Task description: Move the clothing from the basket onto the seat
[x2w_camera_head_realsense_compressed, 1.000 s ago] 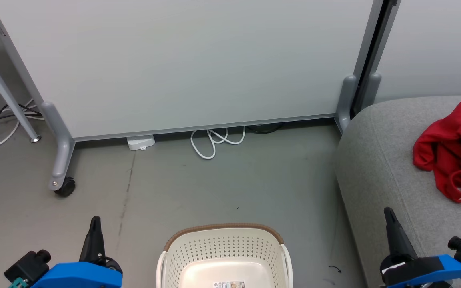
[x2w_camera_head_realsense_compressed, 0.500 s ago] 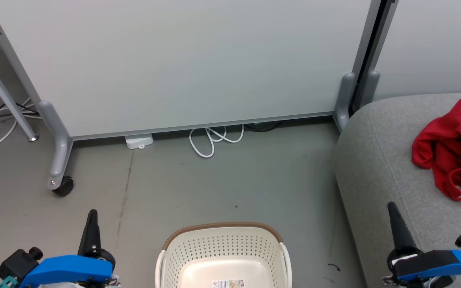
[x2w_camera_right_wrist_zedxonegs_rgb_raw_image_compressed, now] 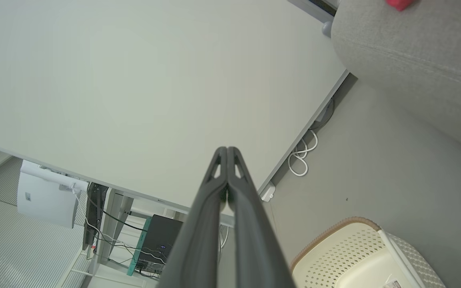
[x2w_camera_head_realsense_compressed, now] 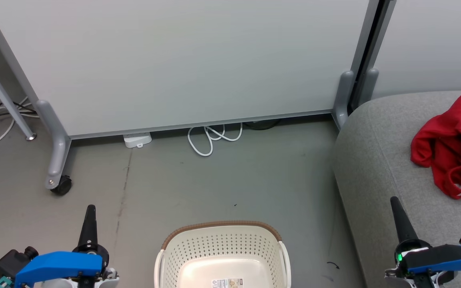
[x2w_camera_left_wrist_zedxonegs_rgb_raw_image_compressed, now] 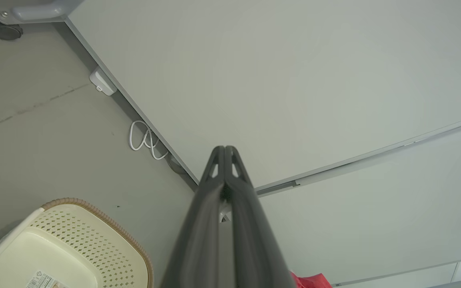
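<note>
At your near left, the left gripper (x2w_camera_head_realsense_compressed: pixel 90 208) hovers over the floor (x2w_camera_head_realsense_compressed: pixel 214 180), fingers pressed together on nothing. The basket (x2w_camera_head_realsense_compressed: pixel 222 229) sits near centre, a paper label (x2w_camera_head_realsense_compressed: pixel 227 283) in its base. Rightward, the right gripper (x2w_camera_head_realsense_compressed: pixel 394 200), likewise closed and empty, shows against the seat (x2w_camera_head_realsense_compressed: pixel 374 160); the clothing (x2w_camera_head_realsense_compressed: pixel 438 152) lies heaped on it, far right.
</note>
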You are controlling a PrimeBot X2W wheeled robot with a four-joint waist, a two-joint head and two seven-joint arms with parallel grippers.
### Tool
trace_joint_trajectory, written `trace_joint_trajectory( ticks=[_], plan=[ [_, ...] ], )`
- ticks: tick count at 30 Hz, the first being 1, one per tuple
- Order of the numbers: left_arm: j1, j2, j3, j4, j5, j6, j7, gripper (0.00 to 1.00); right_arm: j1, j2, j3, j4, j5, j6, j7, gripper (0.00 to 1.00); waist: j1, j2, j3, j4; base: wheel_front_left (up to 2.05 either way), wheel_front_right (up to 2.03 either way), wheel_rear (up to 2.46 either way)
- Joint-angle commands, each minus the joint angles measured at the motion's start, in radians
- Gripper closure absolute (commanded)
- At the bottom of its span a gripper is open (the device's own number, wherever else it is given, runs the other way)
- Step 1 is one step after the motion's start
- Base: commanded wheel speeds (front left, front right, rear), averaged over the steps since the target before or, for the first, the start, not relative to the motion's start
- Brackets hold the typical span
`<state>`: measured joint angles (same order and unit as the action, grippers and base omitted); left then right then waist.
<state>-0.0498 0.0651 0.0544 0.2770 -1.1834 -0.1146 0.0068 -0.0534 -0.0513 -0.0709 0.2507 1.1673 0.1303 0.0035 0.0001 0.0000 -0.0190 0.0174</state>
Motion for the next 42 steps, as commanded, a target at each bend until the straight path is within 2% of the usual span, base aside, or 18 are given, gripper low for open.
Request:
trace_joint_trajectory(
  ticks=[1, 42],
  plan=[
    [-0.03, 0.002, 0.008, -0.012, -0.019, -0.005, 0.004, 1.0, -0.022, 0.0, -0.004, -0.01, 0.021, 0.001, 0.005, 1.0, 0.0, 0.0, 0.0, 0.0, 0.0, 0.0, 0.0],
    [-0.061, -0.012, 0.053, -0.03, -0.357, -0.017, 0.091, 1.0, -0.056, 0.001, -0.039, -0.008, 0.37, 0.001, 0.094, 1.0, -0.0001, 0.0, 0.017, -0.014, 0.0, 0.0, 0.0]
  ],
)
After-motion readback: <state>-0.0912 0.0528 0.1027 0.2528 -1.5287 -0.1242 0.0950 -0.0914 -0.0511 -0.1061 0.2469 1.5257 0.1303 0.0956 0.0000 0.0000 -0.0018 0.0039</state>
